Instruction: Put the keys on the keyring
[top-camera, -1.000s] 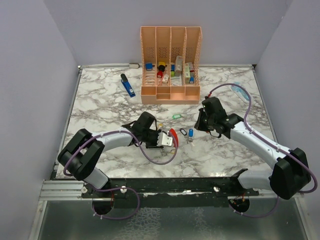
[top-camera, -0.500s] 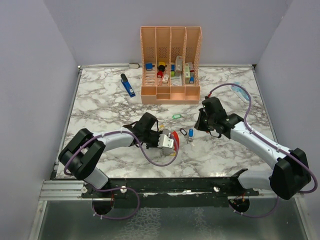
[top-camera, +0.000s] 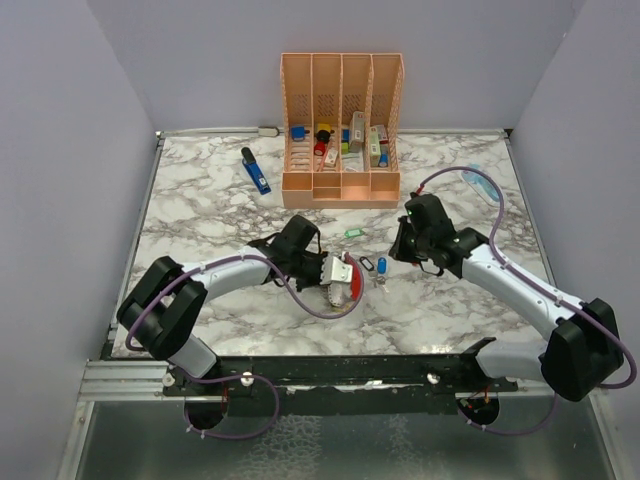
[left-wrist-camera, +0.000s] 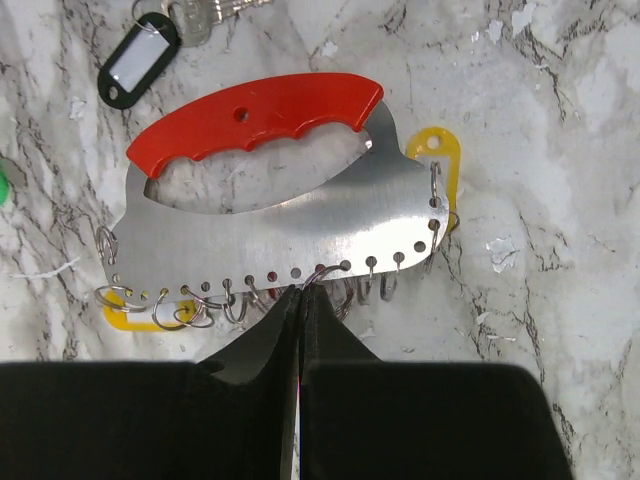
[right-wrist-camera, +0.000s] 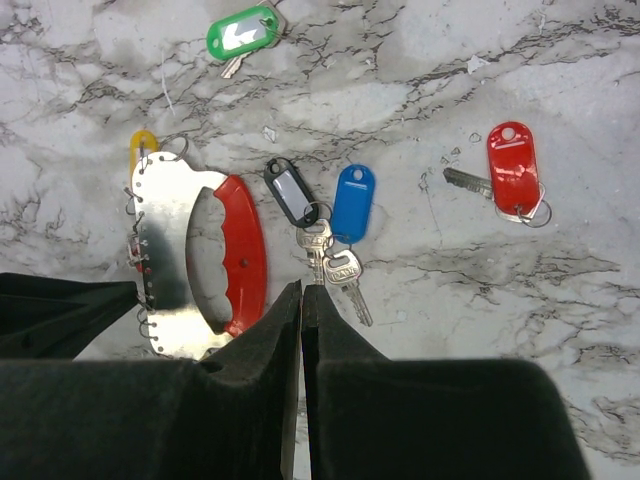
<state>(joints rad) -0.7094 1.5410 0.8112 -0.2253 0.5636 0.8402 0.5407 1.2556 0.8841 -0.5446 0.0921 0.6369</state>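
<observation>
keyring (top-camera: 343, 272) left of keys (top-camera: 381, 266), organizer (top-camera: 342, 195) behind

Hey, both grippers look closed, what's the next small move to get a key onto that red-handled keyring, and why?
Probably open the right gripper and lower it onto the black-tagged key and blue-tagged key. It is shut with nothing in it, those keys lie just past its tips beside the keyring, and the left gripper is shut at the keyring's ringed edge.

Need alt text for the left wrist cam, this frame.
The left gripper, fingers shut, meets the ringed lower edge of the keyring, a steel plate with a red handle lying on the marble table. Two yellow tags poke out beneath it; a black-tagged key lies top left.
</observation>
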